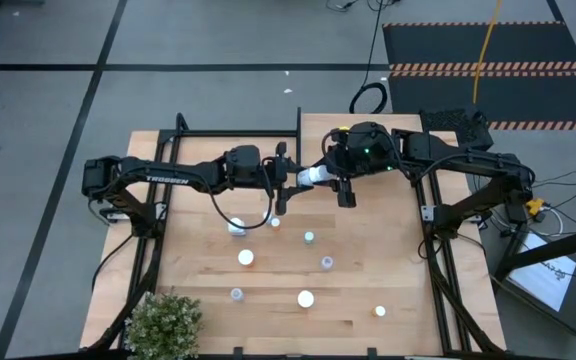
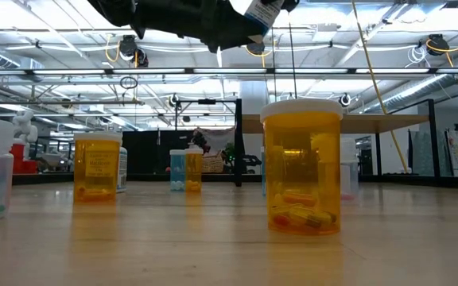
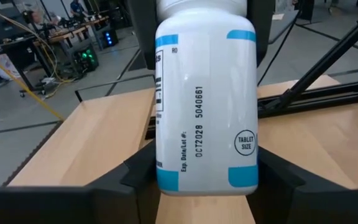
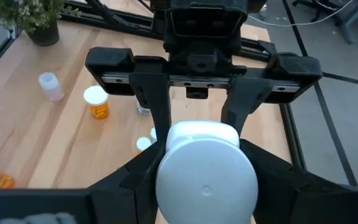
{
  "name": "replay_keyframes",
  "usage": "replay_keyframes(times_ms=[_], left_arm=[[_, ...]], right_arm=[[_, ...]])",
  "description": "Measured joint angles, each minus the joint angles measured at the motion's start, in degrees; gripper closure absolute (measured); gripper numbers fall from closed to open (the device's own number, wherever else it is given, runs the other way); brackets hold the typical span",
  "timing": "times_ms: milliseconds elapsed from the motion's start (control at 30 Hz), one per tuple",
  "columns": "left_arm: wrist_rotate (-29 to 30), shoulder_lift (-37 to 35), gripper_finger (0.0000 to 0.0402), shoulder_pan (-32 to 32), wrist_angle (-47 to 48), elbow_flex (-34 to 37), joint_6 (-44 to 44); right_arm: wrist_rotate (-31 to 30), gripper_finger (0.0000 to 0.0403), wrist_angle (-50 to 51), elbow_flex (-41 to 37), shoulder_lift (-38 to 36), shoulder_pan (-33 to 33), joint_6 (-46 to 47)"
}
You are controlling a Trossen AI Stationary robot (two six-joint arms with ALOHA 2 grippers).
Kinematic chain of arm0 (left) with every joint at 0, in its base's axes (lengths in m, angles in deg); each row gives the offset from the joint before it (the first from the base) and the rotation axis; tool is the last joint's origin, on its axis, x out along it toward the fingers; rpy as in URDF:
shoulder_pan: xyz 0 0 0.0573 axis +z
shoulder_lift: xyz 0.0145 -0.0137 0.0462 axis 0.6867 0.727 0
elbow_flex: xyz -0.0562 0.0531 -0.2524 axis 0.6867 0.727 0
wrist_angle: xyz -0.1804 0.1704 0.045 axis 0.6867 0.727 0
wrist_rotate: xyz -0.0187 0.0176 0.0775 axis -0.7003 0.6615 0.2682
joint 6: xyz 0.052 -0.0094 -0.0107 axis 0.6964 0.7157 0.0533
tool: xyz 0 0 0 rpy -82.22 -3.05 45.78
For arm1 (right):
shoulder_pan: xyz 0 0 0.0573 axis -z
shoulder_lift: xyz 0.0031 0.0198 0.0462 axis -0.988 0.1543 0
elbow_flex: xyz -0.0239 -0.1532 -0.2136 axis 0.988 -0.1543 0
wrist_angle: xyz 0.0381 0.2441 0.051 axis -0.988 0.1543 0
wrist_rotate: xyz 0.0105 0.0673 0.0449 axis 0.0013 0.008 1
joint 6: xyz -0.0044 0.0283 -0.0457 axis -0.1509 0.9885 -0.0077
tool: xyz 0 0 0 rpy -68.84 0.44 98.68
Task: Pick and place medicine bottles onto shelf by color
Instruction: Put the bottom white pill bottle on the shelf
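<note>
Held bottle: we see a white cylindrical medicine bottle with pale blue label bands and a white cap (image 3: 205, 99) raised above the far middle of the large light-wood tabletop (image 1: 368, 270), between the two arms.

Left gripper: the left gripper (image 3: 207, 177) is clamped on the lower body of this bottle, its dark fingers (image 3: 278, 180) pressing the wall from both sides.

Right gripper: the right gripper (image 4: 207, 171) meets the same bottle from the opposite side; its fingers are closed against the cap end, whose white disc (image 4: 205, 180) fills the gap between them.

Relation: we judge this a hand-over in mid-air, with both pincers gripping one bottle, end to end, in the high view (image 1: 313, 176).

Remaining bottles: several small bottles stand well apart on the near half of the tabletop, among them an orange bottle with a white cap (image 2: 303, 167) nearest the low camera and another orange one (image 2: 96, 166) to its left.

Shelf: we cannot clearly make out the raised wooden shelf in these views.

Bystander object: a small green potted plant (image 1: 163, 322) stands at the near left corner.

Risk 1: if one pincer releases before the other's hold is firm, the smooth bottle may slip and drop onto the bottles below.

Risk 2: if the arms pull apart while both remain clamped, the bottle may twist or the cap may be strained.

Risk 3: the pale blue bands suggest the blue group; a misread colour would send it to the wrong part of the shelf.
</note>
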Motion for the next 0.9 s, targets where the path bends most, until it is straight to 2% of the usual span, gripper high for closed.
replay_keyframes(times_ms=[167, 300, 567, 733, 900], left_arm=[[0.0, 0.0, 0.0229, 0.0, -0.2, 0.0, 0.1], [0.0, 0.0, 0.0216, -0.1, -0.2, 0.0, -0.2], [0.3, 0.0, 0.0205, -0.4, -1.4, 0.1, -1.0], [0.7, 0.0, 0.0209, -1.3, -2.0, 0.1, -0.6], [1.8, -0.1, 0.0183, -1.7, -4.5, 0.0, -1.5]], right_arm=[[-0.2, 0.0212, -0.5, 0.0, 0.0, -0.3, 1.9], [-0.4, 0.0208, -0.3, 0.0, 0.0, -0.8, 1.0], [-0.3, 0.0239, -0.1, 0.1, 0.0, -0.9, 1.1], [-0.2, 0.0224, -0.1, 0.1, -0.1, -0.9, 1.1], [-1.7, 0.0225, 0.3, 0.0, 0.1, -1.2, 1.0]])
